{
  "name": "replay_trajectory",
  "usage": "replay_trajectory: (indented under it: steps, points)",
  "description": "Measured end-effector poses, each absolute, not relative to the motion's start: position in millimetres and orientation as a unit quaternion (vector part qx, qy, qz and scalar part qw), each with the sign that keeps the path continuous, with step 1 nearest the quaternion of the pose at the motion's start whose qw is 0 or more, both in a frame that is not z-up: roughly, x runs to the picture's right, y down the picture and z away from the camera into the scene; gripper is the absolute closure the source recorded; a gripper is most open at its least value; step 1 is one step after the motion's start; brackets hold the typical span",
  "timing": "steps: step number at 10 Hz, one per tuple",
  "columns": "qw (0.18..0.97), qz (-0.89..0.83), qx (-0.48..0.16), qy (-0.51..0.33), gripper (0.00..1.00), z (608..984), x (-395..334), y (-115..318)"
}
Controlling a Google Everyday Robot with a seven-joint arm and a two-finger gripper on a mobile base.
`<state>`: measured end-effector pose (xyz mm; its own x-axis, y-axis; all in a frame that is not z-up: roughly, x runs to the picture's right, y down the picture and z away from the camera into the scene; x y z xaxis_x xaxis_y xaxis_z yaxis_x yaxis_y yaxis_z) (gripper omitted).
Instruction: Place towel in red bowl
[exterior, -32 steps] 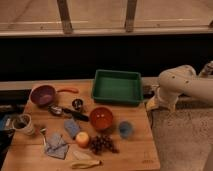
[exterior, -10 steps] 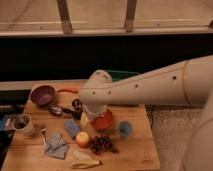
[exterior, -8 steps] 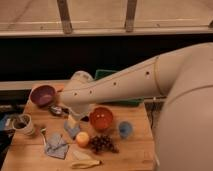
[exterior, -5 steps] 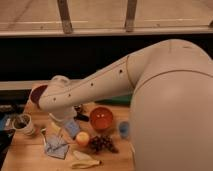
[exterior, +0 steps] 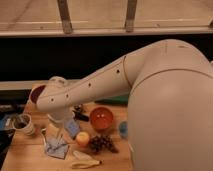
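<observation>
Towel (exterior: 56, 149) lay crumpled near the worktop's (exterior: 22, 156) front edge, under the open end effector (exterior: 54, 136); red bowl (exterior: 101, 119) sat mid-worktop.

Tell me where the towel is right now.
The towel lies on the table at the camera view's lower left, left of the orange fruit, with the end effector above it.

Arm (exterior: 150, 95) fills the right half of the view. It hides that side of the table (exterior: 20, 155), all but a dark-green sliver of the tray (exterior: 114, 100), and the right part of the blue cup (exterior: 123, 129); the wrist covers the right of the purple bowl (exterior: 35, 93). Gripper (exterior: 54, 137) hangs over the towel (exterior: 56, 149), jaws apart, fingers thin and blurred; contact with the cloth cannot be told. Dark object (exterior: 4, 127) is cut off by the left edge, unidentifiable.
</observation>
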<state>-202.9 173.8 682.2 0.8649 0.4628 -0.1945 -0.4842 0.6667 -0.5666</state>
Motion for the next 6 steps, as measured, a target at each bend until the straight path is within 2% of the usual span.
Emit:
replay_trajectory:
  steps: [6]
  points:
    - [0.912,0.146,-0.382,-0.020,0.31,705,-298,232]
